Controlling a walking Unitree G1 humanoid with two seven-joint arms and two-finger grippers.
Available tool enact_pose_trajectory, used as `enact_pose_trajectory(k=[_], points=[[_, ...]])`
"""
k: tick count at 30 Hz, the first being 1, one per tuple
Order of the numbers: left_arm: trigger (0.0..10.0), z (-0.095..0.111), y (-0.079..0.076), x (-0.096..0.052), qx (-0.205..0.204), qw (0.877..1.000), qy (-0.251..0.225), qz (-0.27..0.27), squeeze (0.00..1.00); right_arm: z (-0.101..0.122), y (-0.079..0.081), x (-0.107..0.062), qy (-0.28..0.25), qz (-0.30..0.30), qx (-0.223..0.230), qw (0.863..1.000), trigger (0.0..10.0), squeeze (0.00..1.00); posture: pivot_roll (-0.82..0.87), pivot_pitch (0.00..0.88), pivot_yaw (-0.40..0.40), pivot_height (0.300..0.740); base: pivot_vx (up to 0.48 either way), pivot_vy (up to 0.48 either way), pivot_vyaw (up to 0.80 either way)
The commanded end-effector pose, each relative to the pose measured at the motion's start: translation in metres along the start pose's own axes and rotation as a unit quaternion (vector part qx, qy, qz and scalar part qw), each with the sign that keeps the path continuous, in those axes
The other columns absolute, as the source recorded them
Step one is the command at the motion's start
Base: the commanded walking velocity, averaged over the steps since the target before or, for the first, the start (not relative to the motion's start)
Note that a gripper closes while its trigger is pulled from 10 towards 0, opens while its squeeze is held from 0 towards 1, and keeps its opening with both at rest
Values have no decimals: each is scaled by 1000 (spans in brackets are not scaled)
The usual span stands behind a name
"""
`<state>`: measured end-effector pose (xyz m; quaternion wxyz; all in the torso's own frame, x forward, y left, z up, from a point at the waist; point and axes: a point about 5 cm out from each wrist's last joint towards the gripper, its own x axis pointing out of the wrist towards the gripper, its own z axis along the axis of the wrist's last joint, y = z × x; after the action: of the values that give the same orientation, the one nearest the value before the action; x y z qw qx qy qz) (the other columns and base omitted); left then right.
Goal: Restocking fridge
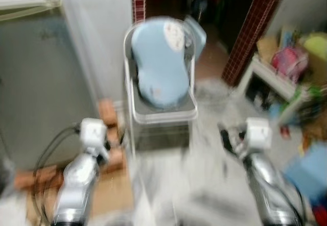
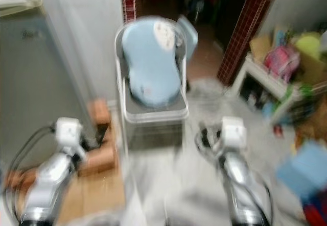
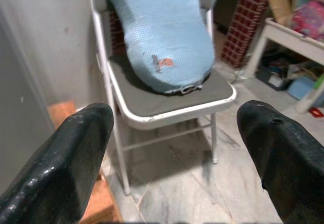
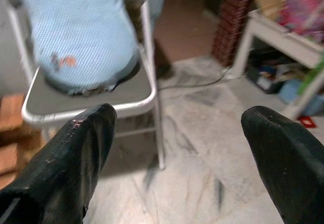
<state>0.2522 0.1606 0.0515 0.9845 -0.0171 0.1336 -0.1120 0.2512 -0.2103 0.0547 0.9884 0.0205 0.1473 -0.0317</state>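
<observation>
Both head views are smeared with motion blur: the folding chair (image 1: pixel 159 83), the blue cushion (image 1: pixel 158 63) on its seat and the shelf (image 1: pixel 286 83) of clutter lose all sharp edges. Dim indoor light fills the room, and the doorway (image 1: pixel 204 6) behind the chair is dark. The left wrist view is sharper; the right one is slightly soft. A small glint shows on one black finger (image 3: pixel 55 173).

Blurred view looking down into a room. At centre stands a white metal folding chair (image 2: pixel 153 111) with a pale blue cushion (image 2: pixel 152 63) propped upright on its seat. A grey fridge (image 2: pixel 36 78) fills the left side. Orange bricks (image 2: pixel 99 134) lie on the floor between fridge and chair. Two silver arms reach forward below, left arm (image 2: pixel 51 177) and right arm (image 2: pixel 237 180). A low white shelf (image 2: pixel 265 80) with colourful clutter stands at right on the marbled floor (image 2: pixel 199 149).
</observation>
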Motion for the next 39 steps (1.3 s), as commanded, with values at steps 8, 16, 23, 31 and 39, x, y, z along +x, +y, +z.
enact_pose_trajectory(k=[8, 16, 23, 31, 39], points=[[10000, 1, 10, -2, 5, 1000, 3, 8, 0, 6, 9, 4, -11, 16, 1, 1000, 10000, 0, 67, 0, -45, 740, 0, 480, -800], [10000, 0, 9, -1, 4, 1000, 6, 3, 0, 6, 9, 5, -12, 17, 0, 1000, 10000, 0, 66, 0, -44, 740, 0, 480, -800], [10000, 3, 5, -2, 28, 999, -12, -14, 0, 6, 10, 5, -12, 17, 1, 1000, 10000, 0, 66, 0, -43, 740, 0, 343, -800], [10000, 4, 5, -3, 14, 1000, -6, -26, 0, 6, 10, 5, -12, 14, 4, 1000, 10000, 0, 65, 0, -39, 740, 0, 0, -800], [10000, 5, 2, -2, 23, 999, -11, -37, 0, 6, 10, 6, -13, 13, 5, 1000, 10000, 0, 65, 0, -37, 740, 0, 0, -800]])
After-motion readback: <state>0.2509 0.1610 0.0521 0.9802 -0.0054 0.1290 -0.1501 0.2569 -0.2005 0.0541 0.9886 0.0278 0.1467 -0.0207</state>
